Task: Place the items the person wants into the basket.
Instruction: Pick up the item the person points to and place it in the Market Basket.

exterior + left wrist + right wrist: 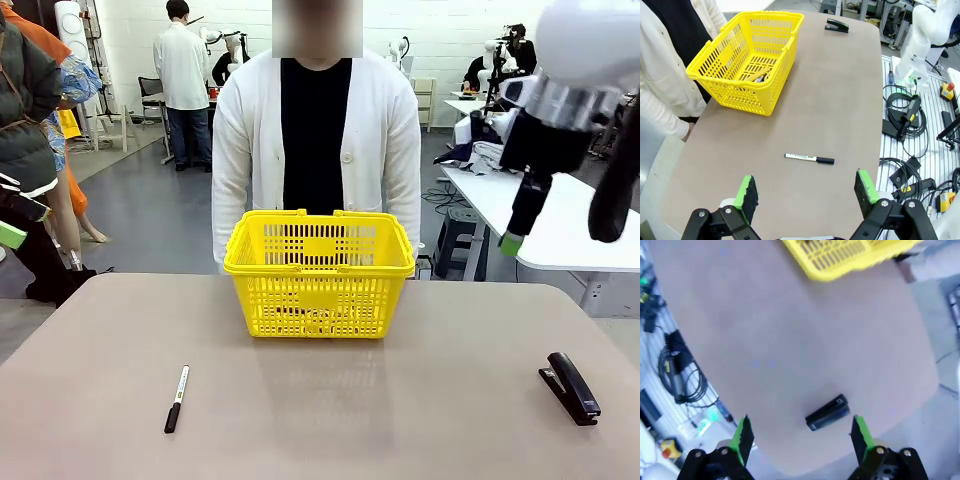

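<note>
Both grippers idle, nothing held: left gripper (806, 192) has its jaws spread wide above the near-left part of the table (420, 400), right gripper (802, 437) equally wide, up high over the right side with the black stapler (827, 412) below it. Yellow basket (319, 272) sits mid-table at the far edge, right in front of the person (316, 150), handles folded down on the rim. Through the lattice in the left wrist view I can make out something dark and yellowish on the basket floor (760, 76); probably some of the wanted items, but too small to tell which. Left out on the table are the white-barrelled marker (177, 397) at near left and the stapler at near right, well apart from each other and from the basket; neither looks like a wanted item, so my read is the task is near done or done. If the marker did need picking: light, rigid, smooth round barrel, will roll; pinch across the barrel mid-length, fingers square to its axis. Basket itself is light, stiff plastic and likely slides if bumped.
</note>
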Motion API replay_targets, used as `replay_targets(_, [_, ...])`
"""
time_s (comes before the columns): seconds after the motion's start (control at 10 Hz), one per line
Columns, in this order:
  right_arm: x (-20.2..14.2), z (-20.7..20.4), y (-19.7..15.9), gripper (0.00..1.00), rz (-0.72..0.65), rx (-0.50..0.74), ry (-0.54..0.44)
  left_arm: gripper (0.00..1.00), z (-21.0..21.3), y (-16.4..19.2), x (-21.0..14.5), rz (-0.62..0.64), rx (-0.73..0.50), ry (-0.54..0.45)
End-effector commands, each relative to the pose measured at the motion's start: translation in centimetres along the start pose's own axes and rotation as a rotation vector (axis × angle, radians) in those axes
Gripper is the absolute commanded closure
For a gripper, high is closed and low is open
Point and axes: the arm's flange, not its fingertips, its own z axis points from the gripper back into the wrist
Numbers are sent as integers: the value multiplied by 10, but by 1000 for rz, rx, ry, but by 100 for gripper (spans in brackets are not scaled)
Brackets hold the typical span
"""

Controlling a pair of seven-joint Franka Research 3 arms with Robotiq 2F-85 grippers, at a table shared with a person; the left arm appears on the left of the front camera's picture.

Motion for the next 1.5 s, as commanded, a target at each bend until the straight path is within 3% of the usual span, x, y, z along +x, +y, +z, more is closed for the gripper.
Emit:
replay_targets(0.0, [-11,-23,3,0,3,28,-68,0,0,0,-1,-14,-5,-22])
replay_targets(0.3, [-9,-47,-8,0,-3,71,-70,0,0,0,-1,-14,-5,-22])
replay_targets(0.4, [-15,-33,-2,0,-19,32,-29,0,0,0,-1,-14,-5,-22])
replay_targets(1.4, [-15,-33,-2,0,-19,32,-29,0,0,0,-1,-14,-5,-22])
